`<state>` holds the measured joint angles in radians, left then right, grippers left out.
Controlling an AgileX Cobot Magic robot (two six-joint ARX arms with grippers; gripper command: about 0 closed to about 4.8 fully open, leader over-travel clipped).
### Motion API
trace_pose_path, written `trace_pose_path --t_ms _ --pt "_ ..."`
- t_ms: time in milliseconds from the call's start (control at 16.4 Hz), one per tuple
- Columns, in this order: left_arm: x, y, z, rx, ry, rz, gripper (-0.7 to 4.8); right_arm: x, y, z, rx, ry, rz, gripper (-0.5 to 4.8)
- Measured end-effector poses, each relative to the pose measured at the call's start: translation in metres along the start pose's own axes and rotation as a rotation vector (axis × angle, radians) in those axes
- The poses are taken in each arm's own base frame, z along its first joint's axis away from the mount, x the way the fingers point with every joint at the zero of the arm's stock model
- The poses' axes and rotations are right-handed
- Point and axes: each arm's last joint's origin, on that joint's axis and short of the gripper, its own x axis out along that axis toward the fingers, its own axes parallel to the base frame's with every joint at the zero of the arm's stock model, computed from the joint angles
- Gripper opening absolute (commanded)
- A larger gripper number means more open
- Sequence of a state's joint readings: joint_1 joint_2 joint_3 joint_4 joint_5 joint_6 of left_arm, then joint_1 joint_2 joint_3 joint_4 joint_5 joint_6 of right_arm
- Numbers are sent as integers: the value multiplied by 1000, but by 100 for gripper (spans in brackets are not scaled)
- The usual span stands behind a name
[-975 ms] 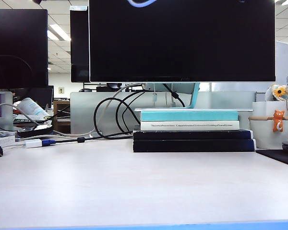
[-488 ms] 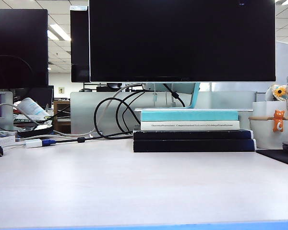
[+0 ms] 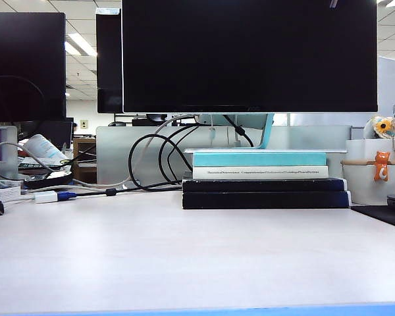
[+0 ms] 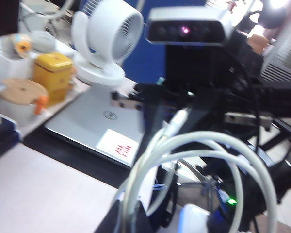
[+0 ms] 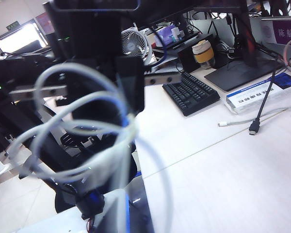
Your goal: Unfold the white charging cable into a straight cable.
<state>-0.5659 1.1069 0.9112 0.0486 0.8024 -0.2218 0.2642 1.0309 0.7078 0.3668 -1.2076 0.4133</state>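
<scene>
**Both Arms Hold the Looped Cable Up Off the Desk**

While the desk point(image 3: 197, 250) in the outside view has no arm and no white cable on it, both wrist views show the cable point(image 4: 184, 150) hanging in big loops close to each camera. It looks like the arms hold it up in the air near the desk's edge so the loops can be pulled open with nothing in the way.

From the left wrist, the loops come up from where the left gripper point(image 4: 136, 218) sits, and its jaws look clenched on the bunch, with a white plug end point(image 4: 177, 121) sticking up. That grip seems to be the fixed end.

From the right wrist, the cable point(image 5: 82, 141) runs past the dark finger point(image 5: 131, 82) of the right gripper point(image 5: 126, 116). The finger looks pressed against the cord (the picture is blurry, so I can't tell for sure if it has a real hold).

My guess is each arm takes one part so they can move apart and pull the cord straight. The loops are all still there, so that job is not done yet.
</scene>
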Motion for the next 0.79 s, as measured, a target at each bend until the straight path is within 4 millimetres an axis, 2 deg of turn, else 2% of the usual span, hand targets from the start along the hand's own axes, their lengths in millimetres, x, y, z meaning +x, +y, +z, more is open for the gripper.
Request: trace_pose_path --t_ms 61,122,183,305,366,548,609,670,731,792 --pt "0 1 0 0 -2 5 159 0 0 0 -13 -1 0 -1" --pt "0 0 0 0 -1 4 479 0 0 0 -21 -2 -3 -1" --pt "0 1 0 5 -6 25 479 -2 -2 2 -45 -30 -68 -1" --pt "-5 1 4 -4 -54 175 479 -9 -8 7 -75 -113 -234 -1" --pt "-8 -2 6 -1 -67 185 479 -10 -8 8 -56 -130 -258 -2" --pt "-9 -3 4 -16 -51 192 479 -6 0 16 -101 -54 -42 -5" --pt "-9 -2 1 -40 -25 200 479 -7 2 19 -109 -109 -141 -5" --pt "-9 -1 -2 -58 -3 205 479 -10 1 21 -85 -183 -310 -5" --pt "-9 -1 -3 -69 10 207 479 -12 -3 21 -68 -195 -357 -5" --pt "-9 -1 -5 -85 28 208 479 -9 -7 17 -54 -117 -217 -5"
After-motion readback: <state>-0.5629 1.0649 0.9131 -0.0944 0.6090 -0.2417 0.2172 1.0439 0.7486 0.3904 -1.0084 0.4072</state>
